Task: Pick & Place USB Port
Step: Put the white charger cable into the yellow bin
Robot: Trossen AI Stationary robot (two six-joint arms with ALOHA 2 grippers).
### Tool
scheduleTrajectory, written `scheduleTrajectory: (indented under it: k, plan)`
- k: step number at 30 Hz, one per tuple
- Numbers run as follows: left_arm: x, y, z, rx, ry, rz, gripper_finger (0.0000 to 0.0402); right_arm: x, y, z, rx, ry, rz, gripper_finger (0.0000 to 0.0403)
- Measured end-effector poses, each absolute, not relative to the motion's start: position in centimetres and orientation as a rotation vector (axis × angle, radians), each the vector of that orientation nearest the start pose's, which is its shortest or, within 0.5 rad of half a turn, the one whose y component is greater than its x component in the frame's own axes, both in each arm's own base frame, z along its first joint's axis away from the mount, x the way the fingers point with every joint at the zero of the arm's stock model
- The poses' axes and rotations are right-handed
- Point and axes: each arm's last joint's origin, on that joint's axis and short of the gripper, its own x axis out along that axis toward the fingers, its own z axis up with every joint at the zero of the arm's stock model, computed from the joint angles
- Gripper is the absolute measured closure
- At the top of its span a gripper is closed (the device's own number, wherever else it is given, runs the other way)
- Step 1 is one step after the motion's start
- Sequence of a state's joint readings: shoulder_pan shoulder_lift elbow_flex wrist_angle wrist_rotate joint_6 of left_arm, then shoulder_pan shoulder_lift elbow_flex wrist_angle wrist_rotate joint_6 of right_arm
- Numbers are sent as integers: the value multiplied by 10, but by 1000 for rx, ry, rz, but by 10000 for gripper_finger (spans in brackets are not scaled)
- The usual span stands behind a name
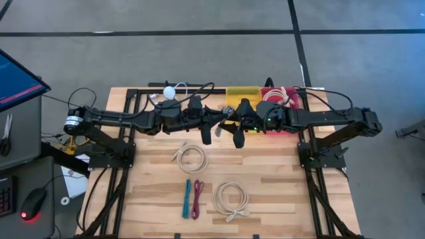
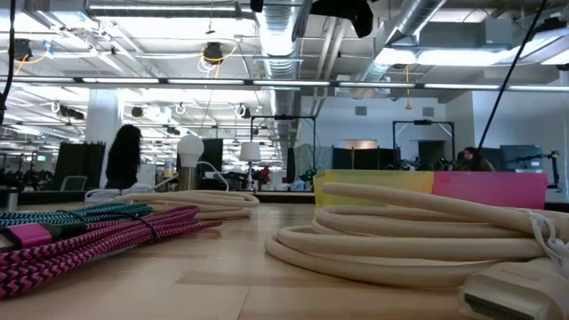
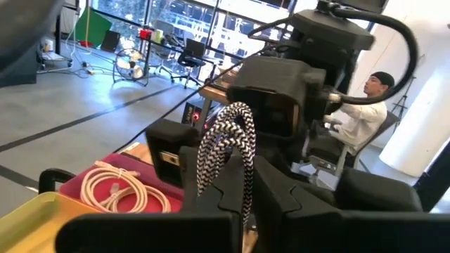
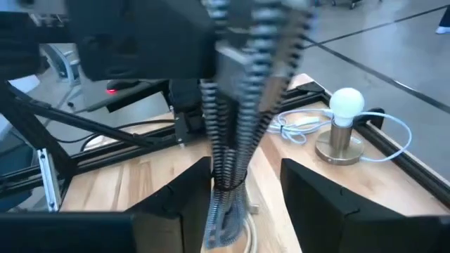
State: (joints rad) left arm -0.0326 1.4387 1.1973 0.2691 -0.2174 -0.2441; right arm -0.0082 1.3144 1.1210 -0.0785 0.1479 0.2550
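A black-and-white braided USB cable (image 3: 226, 138), folded into a bundle, is held high over the table's far middle. My left gripper (image 3: 246, 200) is shut on it and points level toward the table's right. My right gripper (image 4: 242, 184) faces it from the right and is open. Its fingers stand on either side of the hanging strands (image 4: 228, 154); I cannot tell whether they touch. In the high view the two grippers meet, the left (image 1: 208, 130) and the right (image 1: 234, 130). My left gripper pinches the braided cable's folded strands (image 3: 245, 188) between its two fingers, which come level from the table's left. A loop (image 3: 232, 116) stands out past the fingertips and the other strands hang below, clear of the table.
On the table lie two beige cable coils (image 1: 191, 158) (image 1: 231, 198), a teal cable (image 1: 186, 198) and a magenta one (image 1: 197, 199). At the far edge stand a yellow bin (image 1: 244, 93), a pink bin (image 1: 284, 106) holding a beige cable, and a white bulb lamp (image 1: 170, 91).
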Motion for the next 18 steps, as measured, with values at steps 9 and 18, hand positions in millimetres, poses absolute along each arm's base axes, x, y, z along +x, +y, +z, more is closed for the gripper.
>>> scheduleTrajectory:
  k: [9, 18]
  plan:
    - [333, -5, 368, -248, -51, 184, 391, 298, -4, 345, 208, 258, -164, 245]
    - [333, -4, 368, -247, -51, 187, 391, 298, -4, 345, 150, 259, -153, 386]
